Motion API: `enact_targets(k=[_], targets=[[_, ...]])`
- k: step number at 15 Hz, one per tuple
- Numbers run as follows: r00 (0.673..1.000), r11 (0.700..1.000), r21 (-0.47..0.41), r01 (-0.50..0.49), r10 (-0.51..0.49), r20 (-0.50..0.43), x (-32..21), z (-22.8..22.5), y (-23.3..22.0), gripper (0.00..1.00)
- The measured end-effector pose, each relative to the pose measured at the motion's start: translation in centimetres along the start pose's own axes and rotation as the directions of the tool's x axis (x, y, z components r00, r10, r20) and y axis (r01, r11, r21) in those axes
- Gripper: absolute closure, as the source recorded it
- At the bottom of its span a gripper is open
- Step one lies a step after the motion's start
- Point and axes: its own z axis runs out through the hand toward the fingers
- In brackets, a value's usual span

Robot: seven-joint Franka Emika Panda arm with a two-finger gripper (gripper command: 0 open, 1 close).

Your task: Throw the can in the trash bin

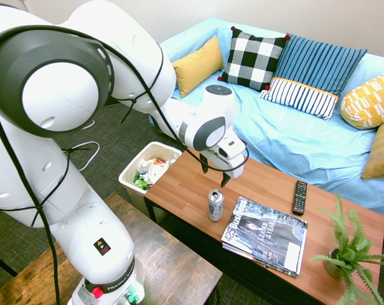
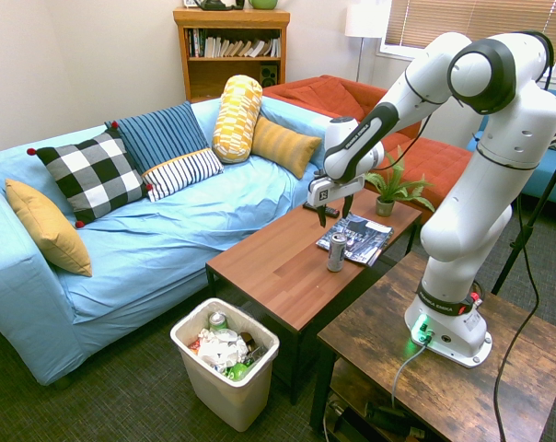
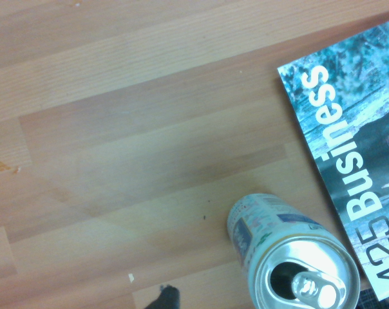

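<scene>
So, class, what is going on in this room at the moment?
A robot arm's open gripper hovers above the coffee table, holding nothing. The opened drink can stands upright on the table beside some magazines, apparently next to be picked up. The trash bin, already partly filled with rubbish, stands by the table's end.

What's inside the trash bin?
Trash bin: white crumpled paper, a can, something green. Anything beneath that top layer is covered.
</scene>
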Motion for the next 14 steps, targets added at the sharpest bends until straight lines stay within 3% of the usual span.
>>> enact_targets(k=[14], targets=[[0.996,0.998,-0.030,-0.049,0.051,0.073,2.3,7.1,0.1,0.00]])
